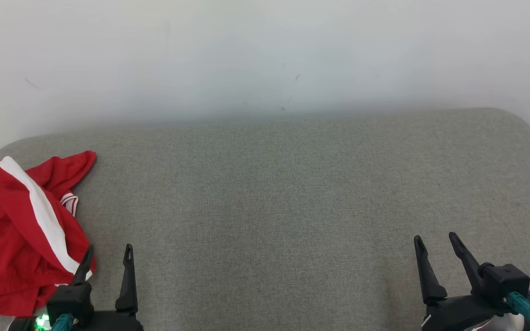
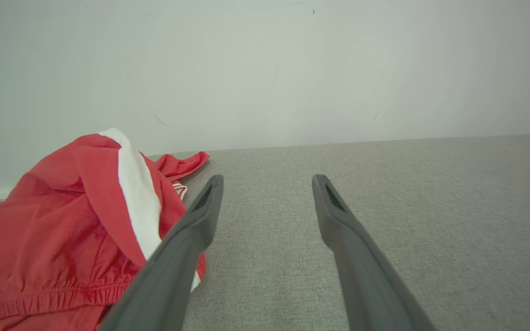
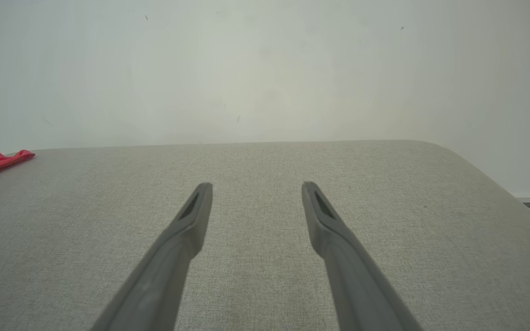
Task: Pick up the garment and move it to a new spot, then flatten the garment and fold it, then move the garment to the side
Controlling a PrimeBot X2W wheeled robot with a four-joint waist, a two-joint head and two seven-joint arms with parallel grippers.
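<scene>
The red garment (image 1: 12,230) is lying crumpled at the left edge of the grey woven cushion (image 1: 269,193), its white stripe running diagonally from far left toward the left gripper (image 1: 108,248) just beside it and its gathered waistband nearest, while that and the right gripper (image 1: 435,237) are hovering spread wide, empty.

Low and forward, left tool (image 1: 109,248) with fingers spread wide, empty; right tool (image 1: 434,236) likewise spread, empty
</scene>
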